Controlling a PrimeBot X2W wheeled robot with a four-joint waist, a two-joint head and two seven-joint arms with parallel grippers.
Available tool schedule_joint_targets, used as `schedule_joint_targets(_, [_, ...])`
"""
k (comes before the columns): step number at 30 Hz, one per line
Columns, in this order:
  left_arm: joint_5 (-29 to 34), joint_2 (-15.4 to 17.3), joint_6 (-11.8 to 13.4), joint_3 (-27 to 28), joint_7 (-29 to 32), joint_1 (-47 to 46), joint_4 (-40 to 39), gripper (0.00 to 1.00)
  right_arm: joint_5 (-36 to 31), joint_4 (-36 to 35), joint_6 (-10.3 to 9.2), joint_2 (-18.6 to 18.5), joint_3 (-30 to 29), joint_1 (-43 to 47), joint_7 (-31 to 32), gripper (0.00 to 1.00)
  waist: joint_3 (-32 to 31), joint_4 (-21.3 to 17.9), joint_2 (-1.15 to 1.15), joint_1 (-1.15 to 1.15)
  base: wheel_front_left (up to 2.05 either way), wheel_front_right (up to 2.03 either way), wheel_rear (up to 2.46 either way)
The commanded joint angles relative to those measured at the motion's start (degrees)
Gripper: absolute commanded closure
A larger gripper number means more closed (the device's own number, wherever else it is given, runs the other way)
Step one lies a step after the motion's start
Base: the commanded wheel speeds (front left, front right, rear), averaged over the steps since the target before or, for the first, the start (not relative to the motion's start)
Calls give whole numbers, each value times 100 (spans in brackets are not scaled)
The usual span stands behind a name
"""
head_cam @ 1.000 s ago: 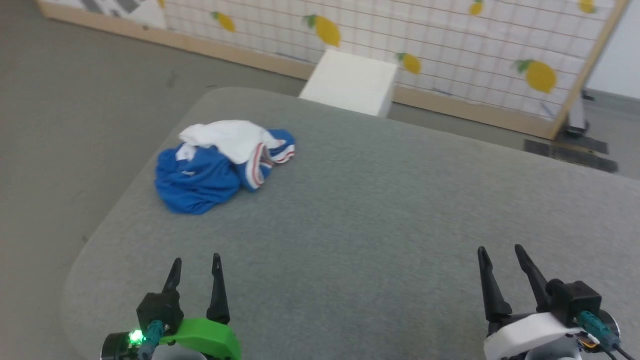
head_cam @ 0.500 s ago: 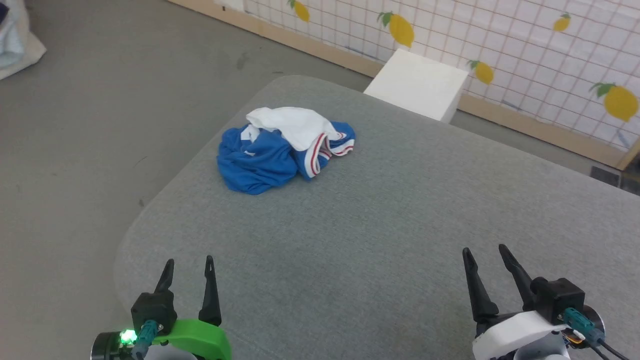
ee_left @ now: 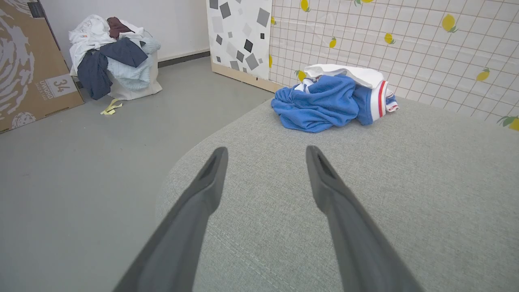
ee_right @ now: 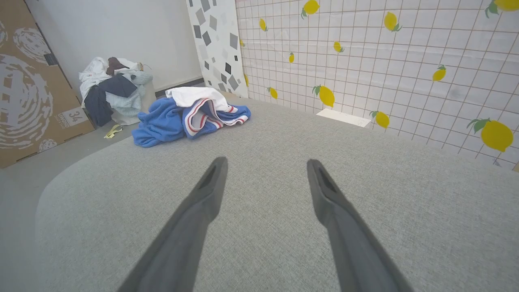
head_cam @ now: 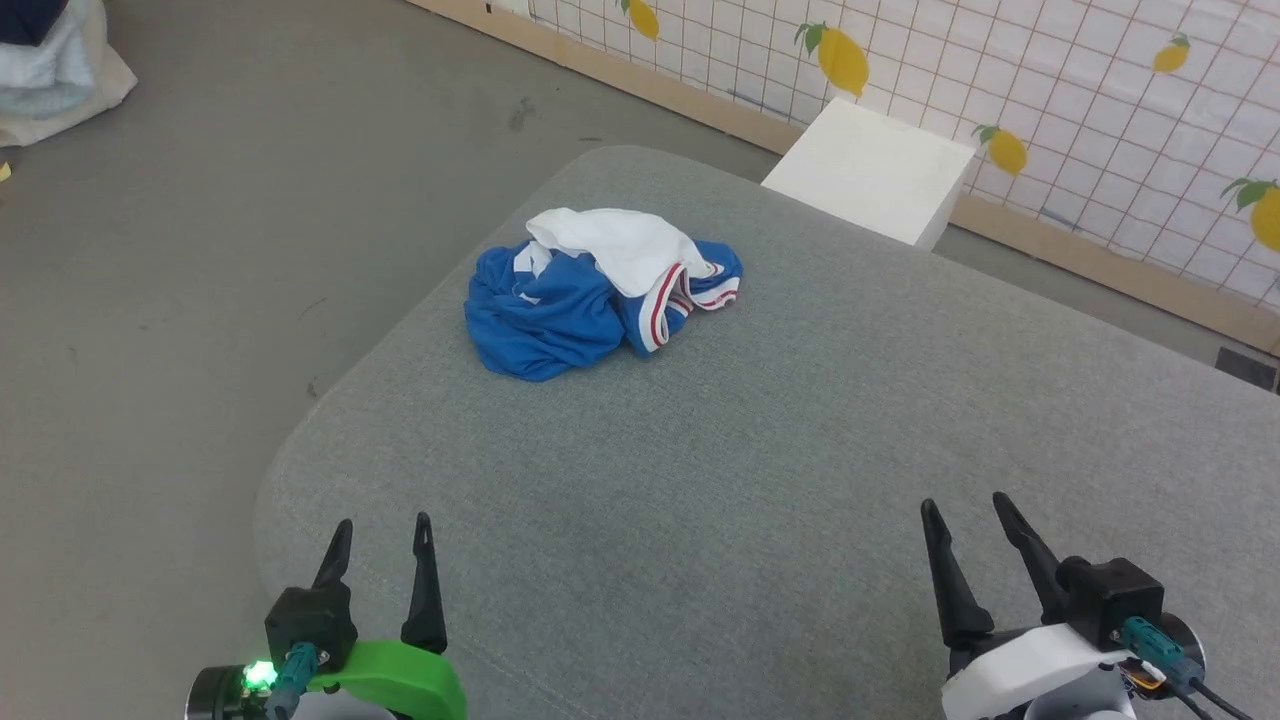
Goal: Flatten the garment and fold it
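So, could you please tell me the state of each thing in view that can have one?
garment: crumpled in a heap on the grey table, not yet flattened or folded, untouched.
left gripper: open, empty, well short of the garment.
right gripper: open, empty, well short of the garment.
laundry pile: heaped on the floor.

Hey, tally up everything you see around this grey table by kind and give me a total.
garment: 1
hands: 2, left hand and right hand
white box: 1
laundry pile: 1
cardboard box: 1
Total: 6
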Motion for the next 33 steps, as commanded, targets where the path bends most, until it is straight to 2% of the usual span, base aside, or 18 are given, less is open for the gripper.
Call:
schedule_joint_targets(1, [-69,38,28,-13,10,31,-31,0,17,0,-8,0,7,-45,-34,0,8,-9,0,0,0,0,0])
schedule_joint_targets(8, [-152,55,-35,-43,32,-178,-73,0,6,4,-8,0,-16,-109,-34,0,53,-53,0,0,0,0,0])
schedule_joint_targets(16, [-304,273,-317,-10,247,-1121,-135,0,-110,-98,-8,0,-36,-213,-7,0,268,-167,0,0,0,0,0])
schedule_joint_targets(23, [-687,425,-602,160,647,-2274,193,0,-384,-487,-8,0,-136,-361,215,0,808,-423,0,0,0,0,0])
schedule_joint_targets(33, [-1265,579,-695,518,1331,-3827,1200,0,-828,-1325,-8,-50,-381,-548,675,0,1928,-985,0,0,0,0,0])
